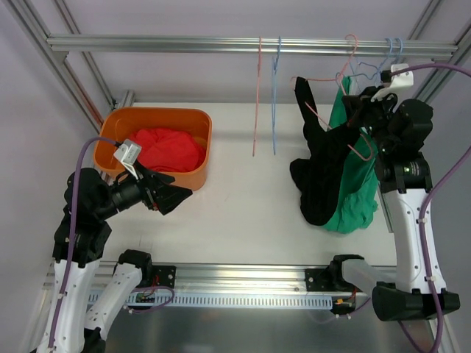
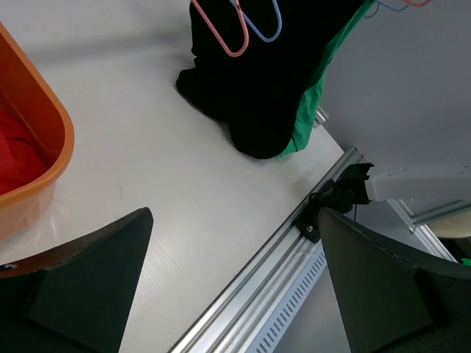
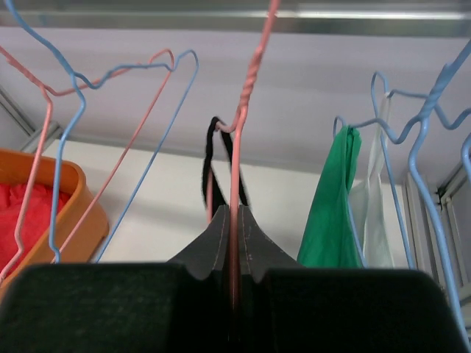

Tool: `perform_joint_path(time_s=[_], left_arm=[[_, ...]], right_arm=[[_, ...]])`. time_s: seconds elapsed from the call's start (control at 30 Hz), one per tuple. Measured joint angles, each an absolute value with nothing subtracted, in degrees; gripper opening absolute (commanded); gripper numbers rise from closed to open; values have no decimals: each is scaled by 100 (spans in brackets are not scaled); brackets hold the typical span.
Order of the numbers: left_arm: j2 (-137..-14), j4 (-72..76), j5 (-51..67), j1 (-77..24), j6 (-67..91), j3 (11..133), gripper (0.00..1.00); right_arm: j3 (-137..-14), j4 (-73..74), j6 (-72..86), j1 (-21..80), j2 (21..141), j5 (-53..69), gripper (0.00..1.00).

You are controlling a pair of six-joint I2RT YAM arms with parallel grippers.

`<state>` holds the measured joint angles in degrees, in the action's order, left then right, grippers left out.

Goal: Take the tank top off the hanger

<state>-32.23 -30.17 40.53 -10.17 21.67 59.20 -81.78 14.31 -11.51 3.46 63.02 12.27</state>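
The right wrist camera gives me what the overhead can't. The right gripper has its fingers pressed together on the near shoulder of the pink hanger. One strap of the black tank top loops over that wire just beyond the fingertips. Right of the fingers, a green garment hangs from a blue hanger.

From overhead I lose the pinch behind the wrist, but I can see the rest. The tank top's body drops below the right gripper and bunches on the table, with the green garment against its far side. The right arm stands tall from its base, its forearm raised and its wrist reaching up toward the rail.

The left arm is folded low. The left gripper points across the table, and the orange bin with the red cloth is just beside it. In its own camera the fingers are spread wide around nothing, and the tank top is well ahead of them.
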Motion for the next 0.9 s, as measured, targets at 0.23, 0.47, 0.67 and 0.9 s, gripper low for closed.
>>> perform_joint_path(time_s=[0.23,0.47,0.67,0.9], left_arm=[[-3304,-2779,4202,-1017,2294,5867,99],[-3299,-2679,4311,-1017,2335,5693,99],[-3299,-2628,4324,-1017,2340,5671,99],[-3299,-2580,4320,-1017,2340,5559,99]], right_arm=[[-7247,226,-961,336,5793,1271,0],[-7459,117,-897,327,6202,1428,0],[-8005,121,-897,325,6785,1673,0],[-7529,-609,-788,329,6560,1734,0]])
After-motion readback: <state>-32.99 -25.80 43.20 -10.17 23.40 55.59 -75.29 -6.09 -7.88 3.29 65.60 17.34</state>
